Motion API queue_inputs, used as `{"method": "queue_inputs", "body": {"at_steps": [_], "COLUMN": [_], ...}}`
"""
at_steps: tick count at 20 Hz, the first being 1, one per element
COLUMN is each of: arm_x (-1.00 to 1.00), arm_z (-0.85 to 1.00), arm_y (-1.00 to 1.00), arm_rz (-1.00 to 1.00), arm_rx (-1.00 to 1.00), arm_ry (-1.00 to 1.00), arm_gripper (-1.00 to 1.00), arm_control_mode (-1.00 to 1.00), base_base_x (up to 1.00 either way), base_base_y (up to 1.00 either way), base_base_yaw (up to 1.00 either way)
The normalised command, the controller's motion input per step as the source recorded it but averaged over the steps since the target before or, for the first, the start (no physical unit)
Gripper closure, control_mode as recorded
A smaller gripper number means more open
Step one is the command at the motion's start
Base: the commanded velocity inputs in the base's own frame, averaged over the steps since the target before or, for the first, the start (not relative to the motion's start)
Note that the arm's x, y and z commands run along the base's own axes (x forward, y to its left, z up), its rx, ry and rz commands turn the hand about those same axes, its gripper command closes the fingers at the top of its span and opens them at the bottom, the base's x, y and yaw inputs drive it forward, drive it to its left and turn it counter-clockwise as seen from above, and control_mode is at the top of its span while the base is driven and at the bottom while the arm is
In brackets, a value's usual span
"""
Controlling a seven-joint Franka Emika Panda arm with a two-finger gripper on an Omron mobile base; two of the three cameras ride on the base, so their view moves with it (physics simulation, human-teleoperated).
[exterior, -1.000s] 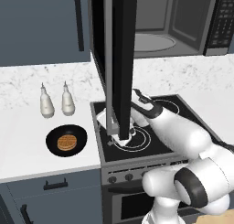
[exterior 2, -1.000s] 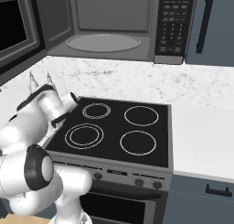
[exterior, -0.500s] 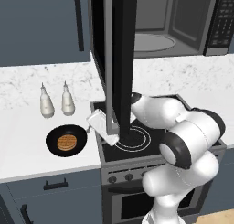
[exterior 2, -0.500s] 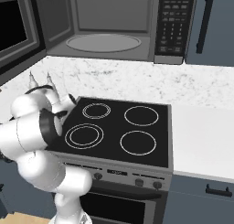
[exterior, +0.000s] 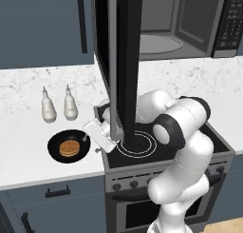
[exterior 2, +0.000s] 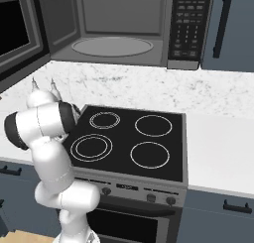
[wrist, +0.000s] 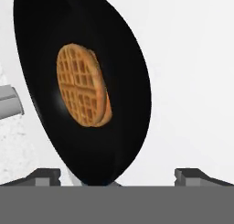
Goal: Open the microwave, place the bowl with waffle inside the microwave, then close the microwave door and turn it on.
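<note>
The microwave (exterior: 163, 25) (exterior 2: 114, 29) stands open above the counter, and its door (exterior: 124, 61) (exterior 2: 17, 31) is swung out toward me. On the white counter left of the stove sits the black bowl (exterior: 52, 144) (wrist: 123, 95) with the golden waffle (exterior: 69, 148) (wrist: 83, 86) flat inside it. My gripper (exterior: 87, 138) (wrist: 118, 176) is open, just right of the bowl's rim and a little above it. In the hand view the near rim lies between the two fingertips (wrist: 43, 175), with nothing gripped.
Two white bottles (exterior: 48, 107) (exterior: 70, 103) stand behind the bowl. The black four-ring stovetop (exterior 2: 131, 138) lies right of it, with my arm (exterior: 180, 127) bent over its left side. The open door hangs above the stove's left edge. The button panel (exterior 2: 186, 24) is on the microwave's right.
The arm has swung left from over the stove's left rings, carrying the open gripper down beside the bowl's right rim. Bowl and waffle have not moved.
</note>
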Motion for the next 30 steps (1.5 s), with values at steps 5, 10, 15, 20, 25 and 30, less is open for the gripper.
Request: {"method": "queue_inputs", "body": {"at_steps": [5,10,15,20,25,30], "arm_x": [0.32,0.19,0.03,-0.01,-0.39,-0.70], "arm_z": [-0.31,-0.32,-0.29,-0.09,0.00,0.08], "arm_y": [0.14,0.22,0.44,0.09,-0.25,-0.73], "arm_rz": [-0.01,-0.01,-0.03,-0.01,-0.01,-0.06], "arm_rx": [0.00,-0.01,-0.06,-0.01,0.05,0.08], "arm_ry": [0.00,0.00,0.00,0.00,-0.03,-0.09], "arm_gripper": [-1.00,-1.00,1.00,1.00,1.00,1.00], "arm_control_mode": [-1.00,-1.00,-1.00,-1.00,-1.00,-1.00], "base_base_x": [0.00,0.00,0.00,0.00,0.00,0.00], "base_base_y": [0.00,0.00,0.00,0.00,0.00,0.00], "base_base_yaw": [0.00,0.00,0.00,0.00,0.00,0.00]}}
